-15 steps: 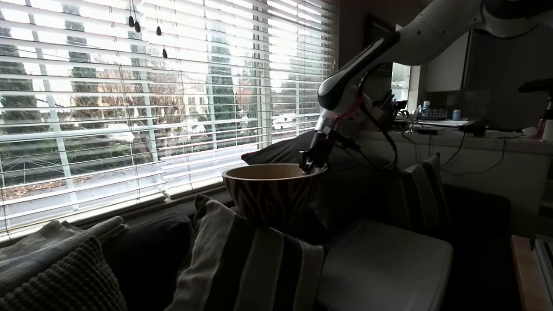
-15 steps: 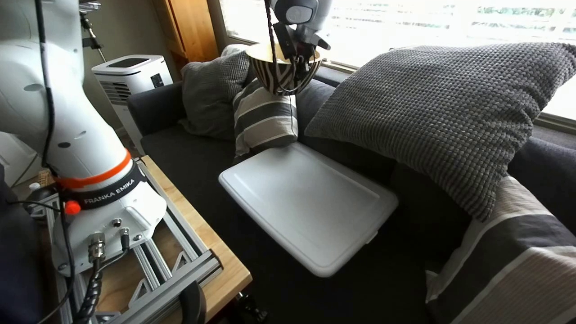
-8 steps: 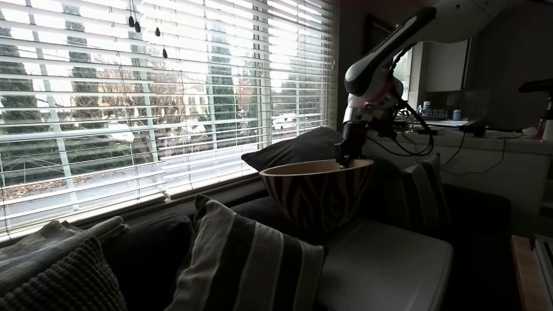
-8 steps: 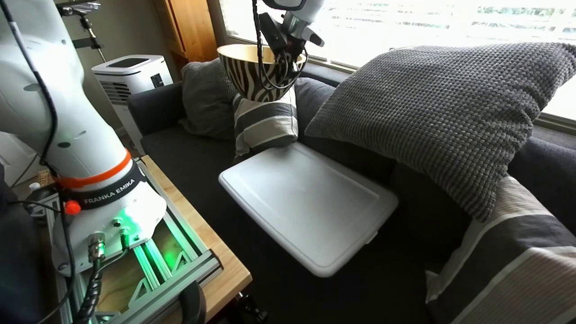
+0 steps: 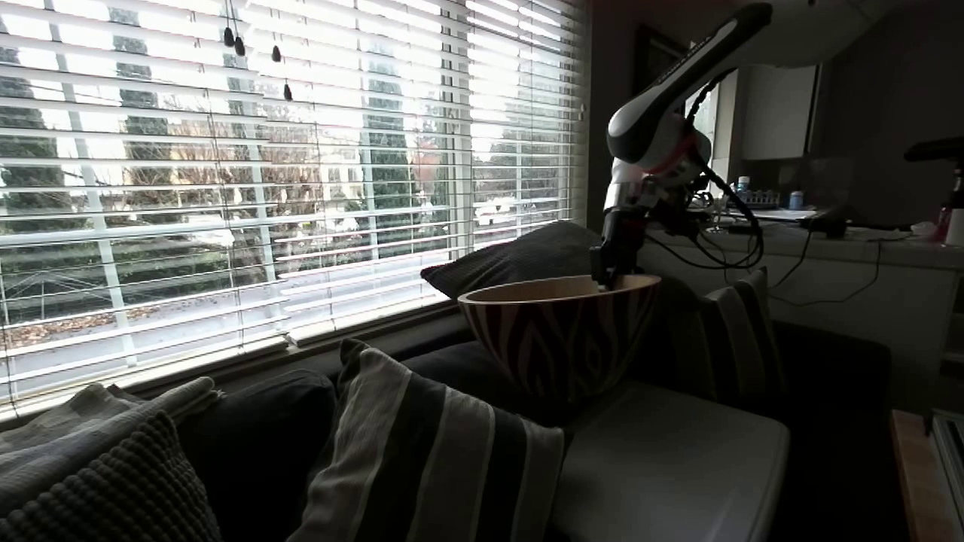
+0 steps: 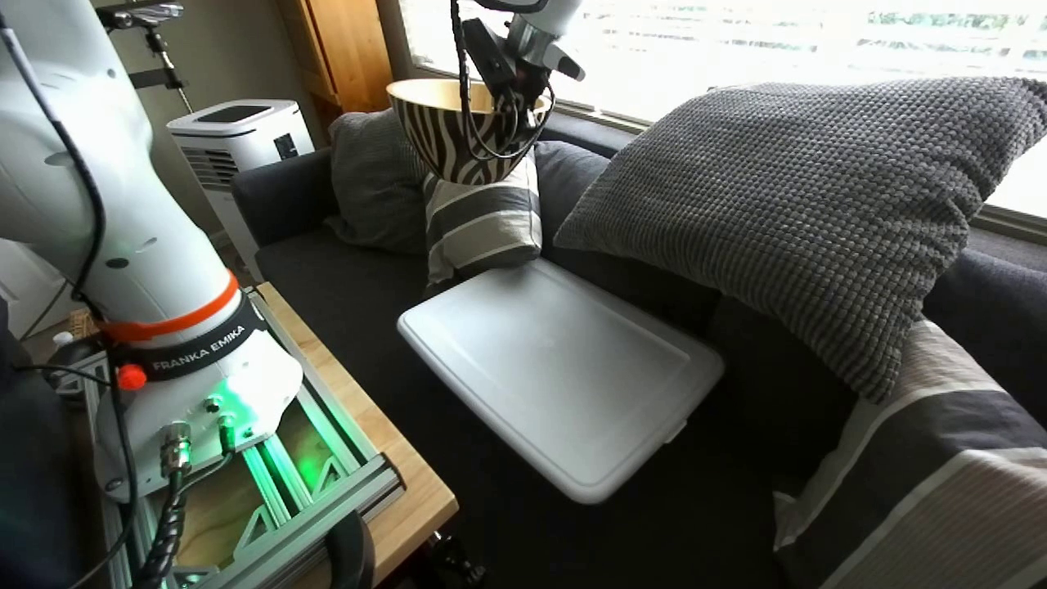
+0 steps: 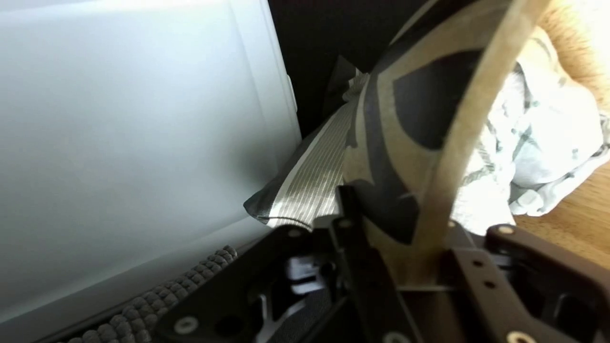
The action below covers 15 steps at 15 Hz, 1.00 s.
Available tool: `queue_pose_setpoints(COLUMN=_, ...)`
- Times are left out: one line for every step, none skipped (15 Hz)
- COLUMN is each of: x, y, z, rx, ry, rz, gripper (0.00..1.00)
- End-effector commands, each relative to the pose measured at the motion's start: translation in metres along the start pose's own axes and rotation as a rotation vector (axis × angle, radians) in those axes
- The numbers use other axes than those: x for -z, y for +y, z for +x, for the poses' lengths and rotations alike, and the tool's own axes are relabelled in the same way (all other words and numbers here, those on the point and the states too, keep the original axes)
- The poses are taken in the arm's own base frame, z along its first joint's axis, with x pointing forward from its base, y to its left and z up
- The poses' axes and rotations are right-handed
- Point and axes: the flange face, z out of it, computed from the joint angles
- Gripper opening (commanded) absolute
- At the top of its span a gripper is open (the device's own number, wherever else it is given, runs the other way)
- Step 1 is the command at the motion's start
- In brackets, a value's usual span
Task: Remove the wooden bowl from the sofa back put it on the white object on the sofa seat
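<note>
The wooden bowl point(image 5: 557, 342), pale inside with dark zebra-like marks outside, hangs in the air in both exterior views point(image 6: 458, 135). My gripper point(image 5: 607, 283) is shut on its rim; in the wrist view the fingers point(image 7: 401, 214) stand either side of the bowl wall point(image 7: 414, 124). The rim is slightly tilted. The bowl is off the sofa back point(image 6: 601, 141) and above the far edge of the white object point(image 6: 564, 368), not touching it. The white object, a flat pale rectangle, lies on the dark sofa seat point(image 6: 343, 274) and also shows in the wrist view point(image 7: 133, 133).
A striped pillow point(image 6: 491, 214) stands at the white object's edge, close under the bowl point(image 5: 452, 452). A large grey knitted pillow point(image 6: 785, 180) leans against the sofa back. Another striped pillow point(image 6: 924, 474) is at the near end. Window blinds point(image 5: 263, 188) run behind the sofa.
My gripper has carried the bowl away from the window and the sofa back toward the robot base, mostly in the first half second, little since. The base now shows a green light.
</note>
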Motion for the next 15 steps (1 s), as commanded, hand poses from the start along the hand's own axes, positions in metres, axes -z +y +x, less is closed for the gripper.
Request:
queue_pose_setpoints(x=0.000, y=0.001, z=0.000, rx=0.013, ry=0.009, rz=-0.015, gripper=0.06)
queue_pose_setpoints(x=-0.004, y=0.006, z=-0.004, rx=0.052, ry=-0.010, rz=-0.024, gripper=0.06)
queue_pose_setpoints(x=-0.010, y=0.014, z=-0.005, rx=0.067, ry=-0.015, rz=-0.037, gripper=0.06)
queue_pose_setpoints(x=-0.016, y=0.025, z=-0.009, rx=0.097, ry=-0.024, rz=-0.040, gripper=0.06)
queue_pose_setpoints(x=-0.022, y=0.039, z=-0.012, rx=0.122, ry=-0.040, rz=-0.039, gripper=0.06)
queue_pose_setpoints(x=-0.027, y=0.052, z=-0.016, rx=0.145, ry=-0.047, rz=-0.030, gripper=0.06)
queue_pose_setpoints(x=-0.031, y=0.066, z=-0.020, rx=0.169, ry=-0.056, rz=-0.021, gripper=0.06)
queue_pose_setpoints(x=-0.035, y=0.083, z=-0.025, rx=0.193, ry=-0.063, rz=-0.009, gripper=0.06)
queue_pose_setpoints(x=-0.036, y=0.097, z=-0.029, rx=0.211, ry=-0.059, rz=0.005, gripper=0.06)
queue_pose_setpoints(x=-0.036, y=0.114, z=-0.032, rx=0.211, ry=-0.056, rz=0.023, gripper=0.06)
queue_pose_setpoints(x=-0.037, y=0.130, z=-0.034, rx=0.209, ry=-0.048, rz=0.031, gripper=0.06)
queue_pose_setpoints(x=-0.037, y=0.144, z=-0.037, rx=0.206, ry=-0.042, rz=0.044, gripper=0.06)
queue_pose_setpoints(x=-0.037, y=0.159, z=-0.040, rx=0.200, ry=-0.035, rz=0.055, gripper=0.06)
queue_pose_setpoints(x=-0.038, y=0.172, z=-0.041, rx=0.193, ry=-0.028, rz=0.059, gripper=0.06)
queue_pose_setpoints(x=-0.039, y=0.184, z=-0.043, rx=0.179, ry=-0.023, rz=0.067, gripper=0.06)
